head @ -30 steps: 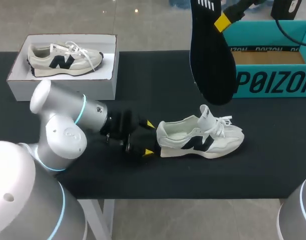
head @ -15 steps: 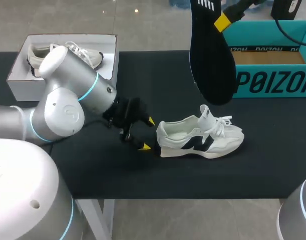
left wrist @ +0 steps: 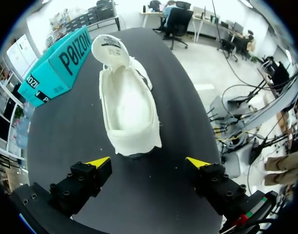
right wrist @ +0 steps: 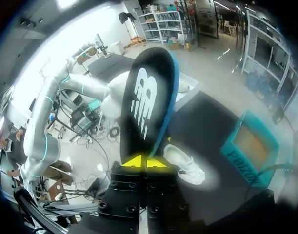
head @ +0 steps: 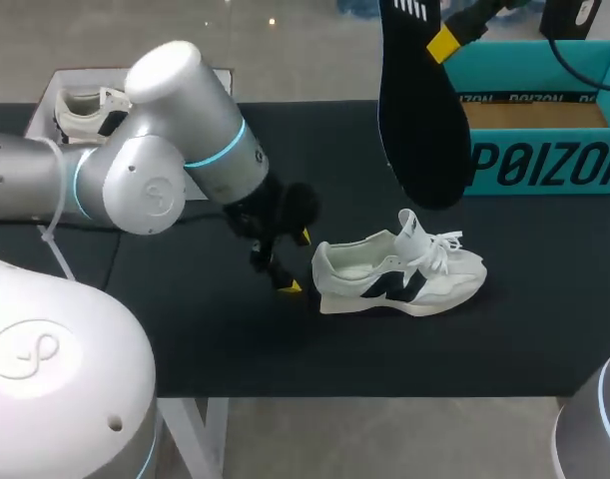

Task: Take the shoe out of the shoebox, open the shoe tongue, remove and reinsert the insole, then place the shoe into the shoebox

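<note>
left arm swung up | white box (mostly) hidden | insole cropped

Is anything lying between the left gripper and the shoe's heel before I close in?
Nothing. In the left wrist view, only bare black table shows between the open left gripper and the heel of the white shoe, which sits just ahead of its fingers.

Bare counter lies open along the near side of the shoe and past its toe; the left claw, fingers spread, stands just off the heel; the insole, pinched in the right claw, hangs overhead; the teal box walls the far right; the left arm overhangs the white box.
</note>
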Available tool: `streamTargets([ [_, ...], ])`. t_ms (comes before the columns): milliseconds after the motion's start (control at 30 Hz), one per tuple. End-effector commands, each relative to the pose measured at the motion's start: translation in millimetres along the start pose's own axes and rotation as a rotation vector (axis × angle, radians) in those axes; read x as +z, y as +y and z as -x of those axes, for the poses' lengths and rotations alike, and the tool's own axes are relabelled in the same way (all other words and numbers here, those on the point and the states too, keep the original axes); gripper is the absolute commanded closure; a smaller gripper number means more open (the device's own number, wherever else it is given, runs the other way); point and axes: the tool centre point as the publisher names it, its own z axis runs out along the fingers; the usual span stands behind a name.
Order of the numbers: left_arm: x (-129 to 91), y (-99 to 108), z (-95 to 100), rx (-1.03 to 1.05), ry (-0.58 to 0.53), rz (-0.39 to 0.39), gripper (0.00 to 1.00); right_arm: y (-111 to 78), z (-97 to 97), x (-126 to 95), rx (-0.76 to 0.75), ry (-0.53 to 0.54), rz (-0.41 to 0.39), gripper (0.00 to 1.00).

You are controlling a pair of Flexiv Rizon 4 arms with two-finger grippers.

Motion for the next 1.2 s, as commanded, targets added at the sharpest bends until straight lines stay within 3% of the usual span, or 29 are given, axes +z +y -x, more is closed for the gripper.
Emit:
streamTargets([
  [33, -8, 0, -1.9, -0.007, -0.002, 0.185, 0.0, 1.2, 0.9, 0, 0.001, 0.001, -0.003, 1.0],
  [133, -11, -1, -1.7, -0.011, -0.007, 0.182, 0.0, 1.2, 0.9, 0, 0.001, 0.001, -0.003, 1.0],
  [267, -18, -4, 4.2, -0.027, -0.094, 0.162, 0.0, 1.2, 0.9, 0, 0.001, 0.001, -0.003, 1.0],
  [400, -18, -4, 4.2, -0.027, -0.094, 0.162, 0.0, 1.2, 0.9, 0, 0.001, 0.001, -0.003, 1.0],
  [767, -18, -4, 4.2, -0.027, -0.094, 0.162, 0.0, -14.7, -28.9, -36, 0.022, -0.058, 0.009, 1.0],
  [1067, -18, -4, 4.2, -0.027, -0.094, 0.162, 0.0, -17.0, -29.3, -34, 0.024, -0.042, 0.029, 1.0],
  [1200, -22, -29, 15.6, 0.003, -0.125, 0.149, 0.0, -17.0, -29.3, -34, 0.024, -0.042, 0.029, 1.0],
])
